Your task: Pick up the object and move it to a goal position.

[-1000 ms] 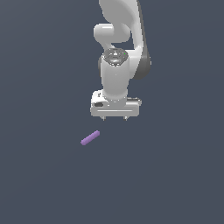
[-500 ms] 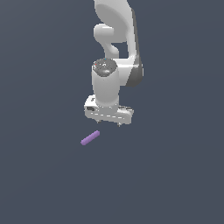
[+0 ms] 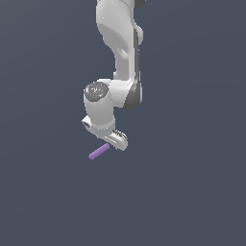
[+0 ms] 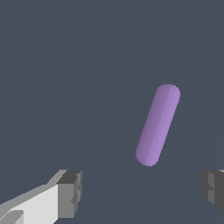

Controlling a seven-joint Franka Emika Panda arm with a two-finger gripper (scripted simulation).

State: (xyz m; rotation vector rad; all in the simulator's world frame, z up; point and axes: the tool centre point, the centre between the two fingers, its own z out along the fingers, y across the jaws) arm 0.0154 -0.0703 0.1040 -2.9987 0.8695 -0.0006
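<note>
Stick, light purple, lies flat beyond my spread, empty gripper; to do this well I should centre it between both fingertips, then descend.

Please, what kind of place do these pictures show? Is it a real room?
Most likely not a real room but a bare simulated scene. A flat grey-blue ground fills both views, without walls or furniture. Only a white robot arm, its open pincer and a smooth purple stick appear.
</note>
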